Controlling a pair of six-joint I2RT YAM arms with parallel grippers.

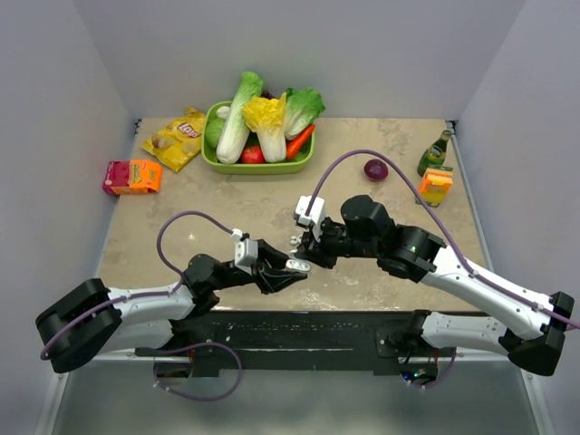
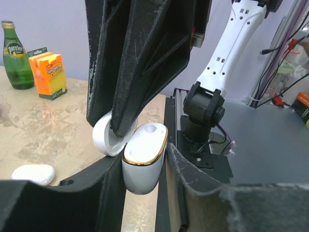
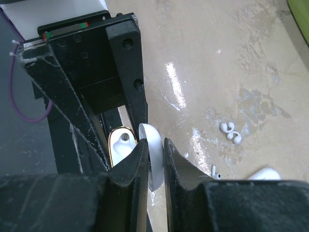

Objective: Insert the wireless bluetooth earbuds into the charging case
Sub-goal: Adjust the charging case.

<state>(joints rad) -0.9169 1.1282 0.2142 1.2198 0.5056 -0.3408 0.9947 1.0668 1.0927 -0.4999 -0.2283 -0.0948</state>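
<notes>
The charging case [image 2: 142, 169], white with a gold rim, stands open and upright between the fingers of my left gripper [image 2: 144, 164], which is opening around its body. Its empty sockets face up. My right gripper [image 3: 154, 145] is shut on the case's hinged lid [image 3: 155, 159], holding it back from the body [image 3: 120, 145]. In the top view both grippers meet at the case [image 1: 299, 265] near the table's front middle. Two tiny white earbuds [image 3: 229, 130] lie side by side on the table beyond the right fingers, apart from both grippers.
A small white stemmed piece [image 3: 216, 172] and a white pebble-shaped object [image 3: 264, 174] lie near the right finger. A green vegetable basket [image 1: 210, 154], chip bag [image 1: 178, 138] and carton [image 1: 132, 177] sit at the back left. A bottle [image 1: 435, 151], juice box [image 1: 436, 186] and red onion [image 1: 375, 169] stand back right.
</notes>
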